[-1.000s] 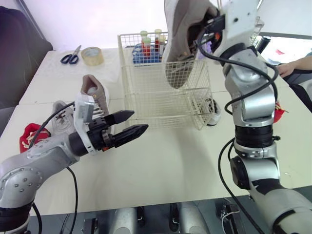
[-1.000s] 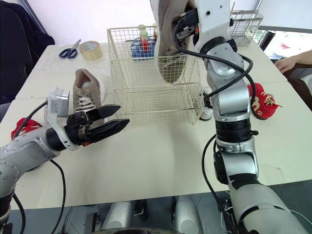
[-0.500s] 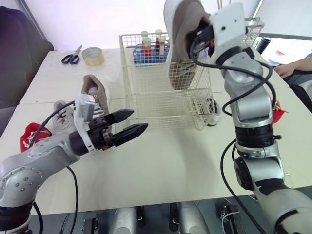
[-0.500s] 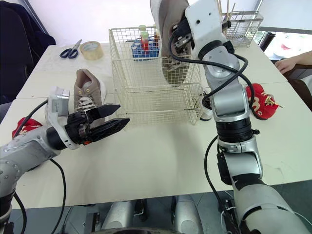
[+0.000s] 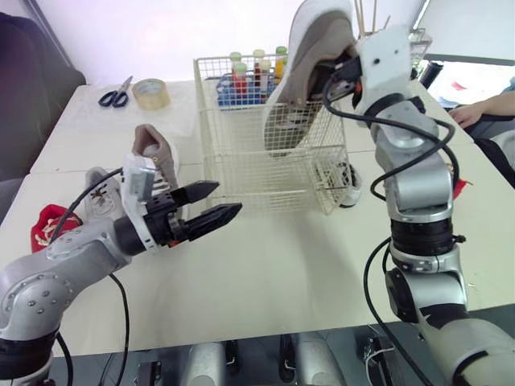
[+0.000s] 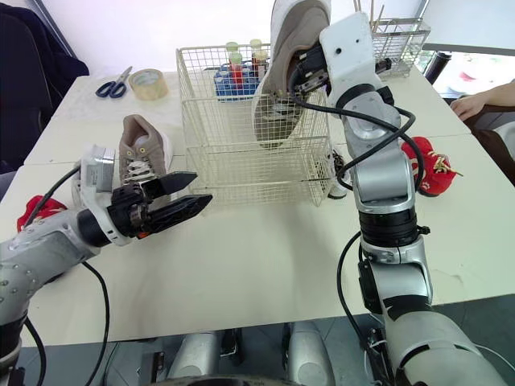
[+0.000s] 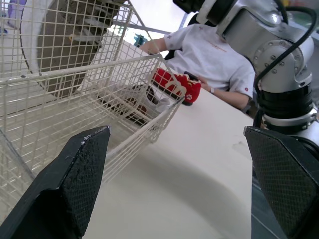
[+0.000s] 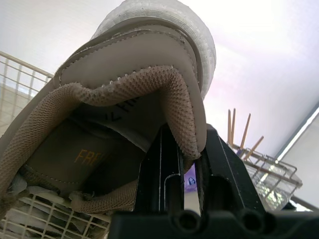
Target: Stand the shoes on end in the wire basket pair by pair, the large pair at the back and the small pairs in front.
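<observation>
A large beige shoe (image 5: 308,76) hangs tilted over the wire basket (image 5: 257,173), toe down inside the basket and heel up. My right gripper (image 8: 187,149) is shut on its heel collar. Its partner, a beige shoe (image 5: 156,151), stands on the table left of the basket. Beside that shoe lies a small grey shoe (image 5: 100,197), and a small red shoe (image 5: 47,225) lies further left. Another small shoe (image 5: 352,182) lies against the basket's right side, with red shoes (image 6: 426,165) beyond it. My left gripper (image 5: 211,206) hovers open in front of the basket's left corner, holding nothing.
Behind the basket stands a rack of tubes (image 5: 244,79), and left of it lie a tape roll (image 5: 151,92) and scissors (image 5: 114,95). A smaller wire holder with sticks (image 6: 394,36) is at the back right. A person's hand (image 5: 475,112) rests at the table's right edge.
The right gripper has tilted the large shoe: its toe has swung left and down into the basket and its heel has come down. The left arm has stayed put.
</observation>
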`<state>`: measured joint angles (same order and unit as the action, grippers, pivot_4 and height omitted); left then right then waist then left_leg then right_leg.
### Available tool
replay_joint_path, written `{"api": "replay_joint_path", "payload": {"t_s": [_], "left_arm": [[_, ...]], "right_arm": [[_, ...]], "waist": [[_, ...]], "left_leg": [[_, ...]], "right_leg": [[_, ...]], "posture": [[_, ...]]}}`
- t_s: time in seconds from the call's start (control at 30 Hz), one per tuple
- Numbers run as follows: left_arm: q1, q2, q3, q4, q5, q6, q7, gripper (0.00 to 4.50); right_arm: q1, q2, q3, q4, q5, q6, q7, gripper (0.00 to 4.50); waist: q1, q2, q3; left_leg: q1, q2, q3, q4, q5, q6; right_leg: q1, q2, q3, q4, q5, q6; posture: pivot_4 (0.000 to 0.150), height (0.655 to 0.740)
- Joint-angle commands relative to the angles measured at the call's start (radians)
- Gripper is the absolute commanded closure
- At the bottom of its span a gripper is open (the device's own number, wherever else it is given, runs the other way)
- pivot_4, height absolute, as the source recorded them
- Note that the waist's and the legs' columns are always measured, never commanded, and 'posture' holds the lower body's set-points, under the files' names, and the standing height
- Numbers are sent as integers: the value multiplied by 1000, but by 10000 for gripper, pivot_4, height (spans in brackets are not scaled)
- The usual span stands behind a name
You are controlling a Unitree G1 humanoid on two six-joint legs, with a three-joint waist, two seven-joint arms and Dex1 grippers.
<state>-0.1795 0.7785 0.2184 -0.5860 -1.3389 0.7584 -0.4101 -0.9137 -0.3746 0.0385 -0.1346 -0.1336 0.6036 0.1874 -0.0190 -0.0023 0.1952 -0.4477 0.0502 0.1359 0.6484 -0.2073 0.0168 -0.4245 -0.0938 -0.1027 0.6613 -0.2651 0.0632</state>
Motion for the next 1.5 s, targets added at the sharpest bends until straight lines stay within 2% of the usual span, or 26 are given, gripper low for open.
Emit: {"api": "replay_joint_path", "payload": {"t_s": [0.03, 0.13, 0.17, 0.23, 0.3, 0.33, 0.4, 0.8, 0.83, 0.9, 1.03, 1.1, 1.5], "left_arm": [[-13, -7, 16, -10, 8, -8, -15, 0], [-14, -12, 16, -11, 11, -7, -13, 0], [-11, -14, 16, -13, 12, -8, -12, 0], [-7, -17, 16, -16, 13, -8, -11, 0], [-5, -21, 17, -16, 16, -7, -12, 0], [-4, -22, 18, -16, 17, -6, -12, 0], [-5, -25, 16, -13, 19, -6, -14, 0], [-26, -48, -1, 3, 48, 1, -33, 0], [-24, -49, -1, 2, 48, 1, -32, 0], [-22, -50, -1, 0, 49, 1, -30, 0], [-20, -52, 0, -4, 51, 3, -27, 0], [-19, -53, 1, -5, 51, 4, -25, 0], [-35, -60, -8, 9, 59, 12, -32, 0]], "right_arm": [[-15, -4, 28, -17, -7, -25, 30, 43012], [-15, -6, 27, -14, -9, -27, 37, 43012], [-13, -12, 28, -14, -15, -27, 40, 36303], [-12, -21, 31, -13, -28, -29, 45, 28259], [-15, -34, 30, -10, -44, -38, 43, 16743], [-16, -43, 28, -7, -50, -42, 43, 13077], [-15, -58, 23, -5, -59, -48, 42, 2545], [0, -52, -2, 35, -53, -63, 36, 2545], [0, -50, -4, 40, -49, -63, 37, 7581], [0, -45, -6, 48, -44, -66, 39, 14474], [-4, -38, -3, 49, -41, -65, 40, 36457], [-5, -36, 0, 43, -41, -66, 40, 44804], [-65, -97, 18, -14, -144, -210, -4, 44804]], "waist": [[0, 0, 0], [1, 0, 0], [1, 0, 0], [1, 0, 0], [1, 0, 0], [3, 0, 0], [5, 0, 0], [2, 0, 0], [3, 0, 0], [3, 0, 0], [5, 0, 0], [4, 0, 0], [5, 0, 0]], "left_leg": [[0, 0, 0, 0, 0, 0], [0, 0, 0, 0, 0, 0], [0, 0, 0, 0, 0, 0], [0, 0, 0, 0, 0, 0], [0, 0, 0, 0, 0, 0], [0, 0, 0, 0, 0, 0], [0, 0, 0, 0, 0, 0], [0, 0, 0, 0, 0, 0], [0, 0, 0, 0, 0, 0], [0, 0, 0, 0, 0, 0], [-1, 0, 0, 0, 0, 0], [-1, 0, 0, 0, 0, 0], [-1, 0, 0, 0, 0, 0]], "right_leg": [[0, 0, 0, 0, 0, 0], [0, 0, 0, 0, 0, 0], [0, 0, 0, 0, 0, 0], [0, 0, 0, 0, 0, 0], [0, 0, 0, 0, 0, 0], [0, 0, 0, 0, 0, 0], [0, 0, 0, 0, 0, 0], [0, 0, 0, 0, 0, 0], [0, 0, 0, 0, 0, 0], [0, 0, 0, 0, 0, 0], [0, 0, 0, 0, 0, 0], [0, 0, 0, 0, 0, 0], [-1, 0, 1, 0, 0, 0]], "posture": [[1500, 7400], [1500, 7400], [1500, 7400], [1500, 7400], [1500, 7400], [1500, 7400], [1500, 7400], [1500, 7400], [1500, 7400], [1500, 7400], [1500, 7400], [1500, 7400], [1500, 7400]]}}
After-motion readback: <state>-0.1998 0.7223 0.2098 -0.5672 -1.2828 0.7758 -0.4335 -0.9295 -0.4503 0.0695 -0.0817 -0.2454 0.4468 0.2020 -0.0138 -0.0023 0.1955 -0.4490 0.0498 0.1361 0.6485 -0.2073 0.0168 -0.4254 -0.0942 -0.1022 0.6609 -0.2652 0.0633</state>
